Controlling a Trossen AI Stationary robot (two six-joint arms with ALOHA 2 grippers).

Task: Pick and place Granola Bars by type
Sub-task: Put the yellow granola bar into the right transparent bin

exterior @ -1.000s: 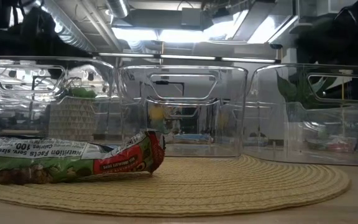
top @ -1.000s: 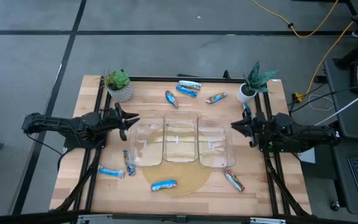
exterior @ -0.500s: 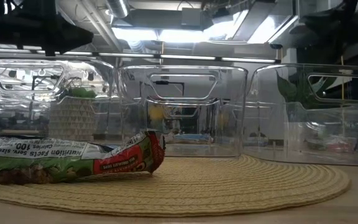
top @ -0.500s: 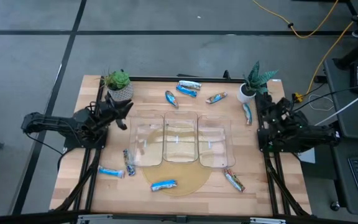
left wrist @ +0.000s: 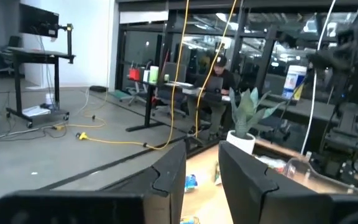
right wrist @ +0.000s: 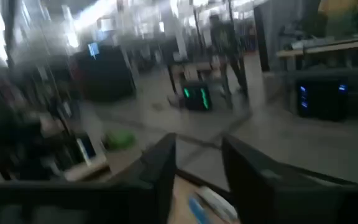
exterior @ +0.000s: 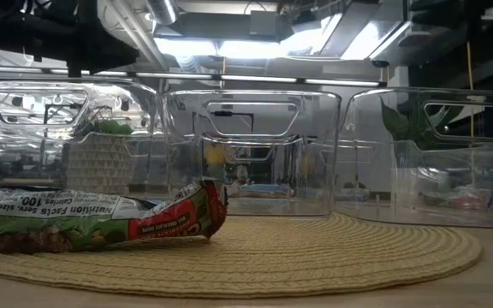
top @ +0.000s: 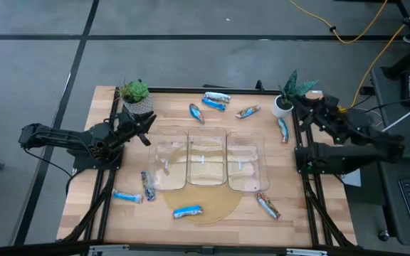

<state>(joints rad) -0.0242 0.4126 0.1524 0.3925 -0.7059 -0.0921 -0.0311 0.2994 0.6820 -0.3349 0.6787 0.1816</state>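
Several wrapped granola bars lie flat on the table. Bright blue ones [top: 213,104] and a silvery-orange one [top: 248,112] lie beyond the bins. A blue one [top: 283,129] lies right of them. Two [top: 127,196] sit near the left front, one [top: 188,211] lies on the mat, and one [top: 267,206] lies at the right front. My left gripper [top: 144,122] hovers open beside the left plant, seen also in its wrist view [left wrist: 202,152]. My right gripper [top: 301,99] is open by the right plant, its fingers level in its wrist view [right wrist: 199,146]. The low view shows one bar [exterior: 101,218] on the mat.
Three clear plastic bins [top: 206,158] stand side by side mid-table, partly on a round woven mat [top: 216,208]. A potted plant [top: 137,97] stands at the far left corner and another [top: 290,94] at the far right. A person sits in the room beyond [left wrist: 219,78].
My right gripper has swung from beside the right bin toward the table's far edge and now sits by the right plant, tipped up to level. My left gripper has drawn back slightly toward the left plant and the far edge. No bar has moved.
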